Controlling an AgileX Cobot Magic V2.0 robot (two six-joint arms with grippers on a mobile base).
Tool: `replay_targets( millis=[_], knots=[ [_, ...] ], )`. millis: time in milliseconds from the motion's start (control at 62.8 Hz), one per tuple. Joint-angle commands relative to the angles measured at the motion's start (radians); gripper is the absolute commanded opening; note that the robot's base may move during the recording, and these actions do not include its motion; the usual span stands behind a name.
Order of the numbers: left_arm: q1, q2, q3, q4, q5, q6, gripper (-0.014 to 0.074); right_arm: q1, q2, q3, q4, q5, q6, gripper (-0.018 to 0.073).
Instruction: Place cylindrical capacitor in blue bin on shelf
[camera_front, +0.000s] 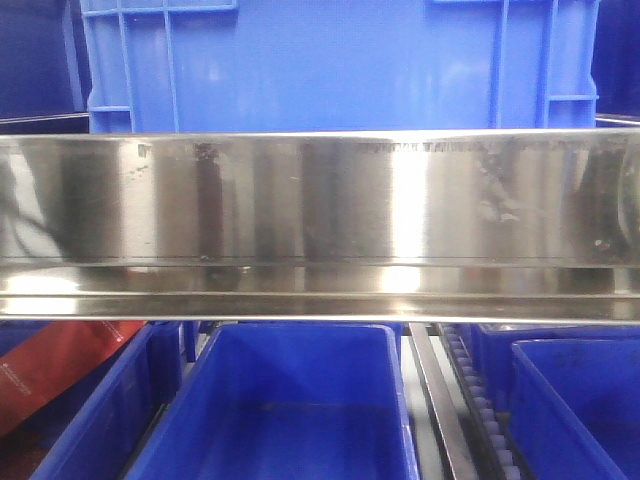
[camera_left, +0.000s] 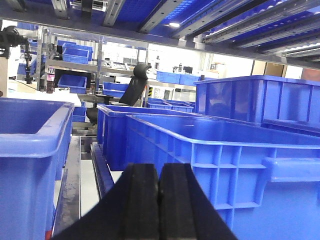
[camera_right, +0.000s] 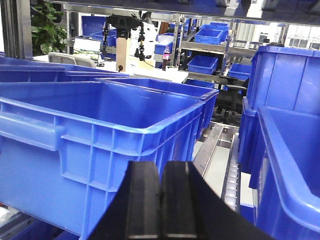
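The shelf's shiny steel front rail (camera_front: 320, 215) fills the middle of the front view. Below it stands an empty blue bin (camera_front: 280, 400). A larger blue bin (camera_front: 330, 65) rests on the tier above. My left gripper (camera_left: 159, 172) is shut with nothing between its black fingers, low beside a blue bin (camera_left: 225, 150). My right gripper (camera_right: 161, 172) is shut too, with nothing in it, next to another blue bin (camera_right: 100, 130). The cylindrical capacitor is out of view in every frame.
More blue bins flank the middle one (camera_front: 575, 400) (camera_front: 95, 420). A red packet (camera_front: 50, 370) lies at the lower left. Roller tracks (camera_front: 480, 400) run between bins. Overhead rails (camera_left: 200, 25) hang close above the left wrist. A tall bin (camera_right: 287, 95) stands at the right.
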Motion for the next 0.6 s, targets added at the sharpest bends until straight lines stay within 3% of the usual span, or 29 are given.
replay_targets(
  millis=[0, 239, 398, 589],
  knots=[
    [0.003, -0.004, 0.003, -0.006, -0.015, -0.005, -0.0111, -0.005, -0.006, 0.005, 0.001, -0.006, -0.003, -0.0167],
    [0.003, -0.004, 0.003, -0.006, -0.015, -0.005, -0.0111, -0.005, -0.006, 0.005, -0.001, -0.006, -0.003, -0.0167],
    [0.003, -0.004, 0.003, -0.006, -0.015, -0.005, -0.0111, -0.025, -0.045, 0.058, -0.085, -0.01, -0.001, -0.0167],
    [0.003, -0.004, 0.003, -0.006, -0.015, -0.005, -0.0111, -0.191, -0.174, 0.216, -0.094, -0.035, 0.08, -0.0167]
  ],
)
